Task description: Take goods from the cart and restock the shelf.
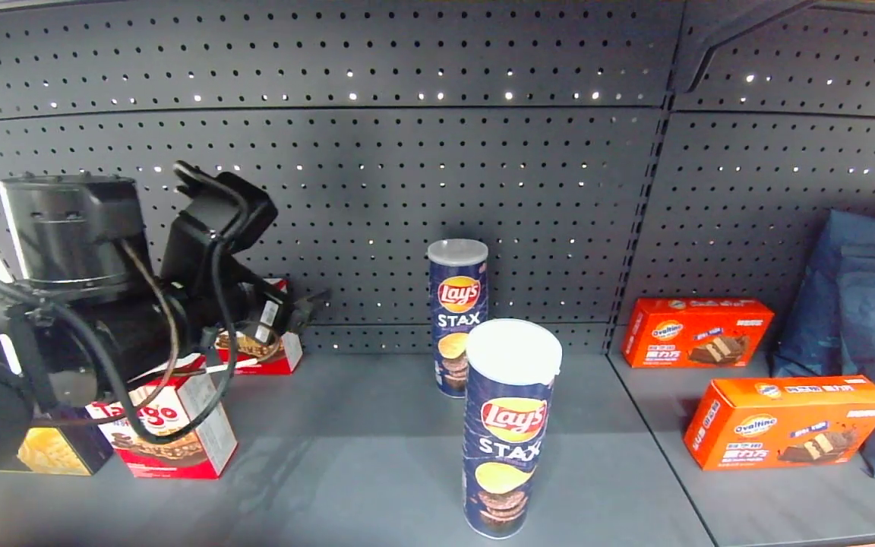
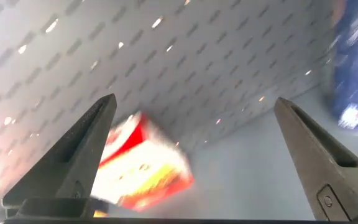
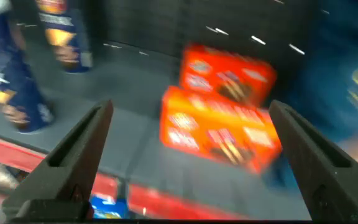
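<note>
Shelf (image 1: 377,456) holds two upright chips cans. The front chips can (image 1: 510,429) stands near the shelf's front edge, and the rear chips can (image 1: 457,315) stands just behind it, by the pegboard. Left of the front chips can sits a red wafer box (image 1: 172,429) and, farther back, a second red box (image 1: 266,346). The left gripper (image 2: 194,99) is near that second box, jaws spread. Right of the front chips can lie two orange chocolate boxes (image 1: 783,422). The right gripper (image 3: 190,104) faces them, jaws spread.

Box (image 2: 145,162) on shelf (image 2: 260,168) just beyond left fingers (image 2: 73,168); two cans (image 1: 512,425) right of them. Two cartons (image 3: 219,134) lie beyond right fingers (image 3: 73,162).
</note>
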Controlling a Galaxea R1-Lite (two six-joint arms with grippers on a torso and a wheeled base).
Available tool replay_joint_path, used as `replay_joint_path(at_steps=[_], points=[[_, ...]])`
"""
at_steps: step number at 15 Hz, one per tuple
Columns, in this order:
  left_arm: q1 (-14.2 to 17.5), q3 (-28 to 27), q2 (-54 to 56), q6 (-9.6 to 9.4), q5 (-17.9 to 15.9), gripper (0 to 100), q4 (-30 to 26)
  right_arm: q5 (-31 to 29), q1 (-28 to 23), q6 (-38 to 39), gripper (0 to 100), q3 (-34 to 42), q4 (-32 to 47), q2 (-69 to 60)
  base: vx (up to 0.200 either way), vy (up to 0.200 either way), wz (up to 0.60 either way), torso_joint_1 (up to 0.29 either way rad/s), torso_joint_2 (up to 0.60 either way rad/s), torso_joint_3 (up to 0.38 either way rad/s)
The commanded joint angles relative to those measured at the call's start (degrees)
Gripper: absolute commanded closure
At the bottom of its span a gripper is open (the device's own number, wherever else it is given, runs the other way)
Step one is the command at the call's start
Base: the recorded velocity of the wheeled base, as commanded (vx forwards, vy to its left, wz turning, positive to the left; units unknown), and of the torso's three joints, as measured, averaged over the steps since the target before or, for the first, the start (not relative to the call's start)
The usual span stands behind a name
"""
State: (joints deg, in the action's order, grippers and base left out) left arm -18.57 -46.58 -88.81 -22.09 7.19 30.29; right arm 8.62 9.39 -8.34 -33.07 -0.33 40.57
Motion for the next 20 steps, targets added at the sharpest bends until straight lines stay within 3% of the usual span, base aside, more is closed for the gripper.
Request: replay_joint_path(at_steps=[1,2,6,10,16,20], points=[[4.1,6.2,7.1,-0.06,-0.6,0,1.5,-0.2,9.1,-0.9,0,0.9,-11.4,17.6,0.0,0.0,0.0,0.0,0.0,0.0],[4.8,7.9,8.1,-0.15,-0.6,0,2.3,-1.0,11.0,-0.9,0,2.0,-14.9,20.3,0.0,0.0,0.0,0.0,0.0,0.0],[4.9,12.9,11.0,-0.15,-0.7,0,2.4,-1.3,15.0,-1.1,0,1.9,-15.9,27.9,0.0,0.0,0.0,0.0,0.0,0.0],[7.1,13.3,11.4,-0.15,-0.6,0,2.3,-1.4,19.3,-1.9,0,2.4,-15.8,29.0,0.0,0.0,0.0,0.0,0.0,0.0],[6.6,12.7,11.2,-0.23,-0.7,0,2.4,-1.6,25.6,-2.1,0,5.0,-15.8,32.0,0.0,0.0,0.0,0.0,0.0,0.0],[6.7,13.0,11.0,-0.23,-0.6,0,2.4,-1.5,26.6,-2.1,0,3.1,-17.4,38.3,0.0,0.0,0.0,0.0,0.0,0.0]])
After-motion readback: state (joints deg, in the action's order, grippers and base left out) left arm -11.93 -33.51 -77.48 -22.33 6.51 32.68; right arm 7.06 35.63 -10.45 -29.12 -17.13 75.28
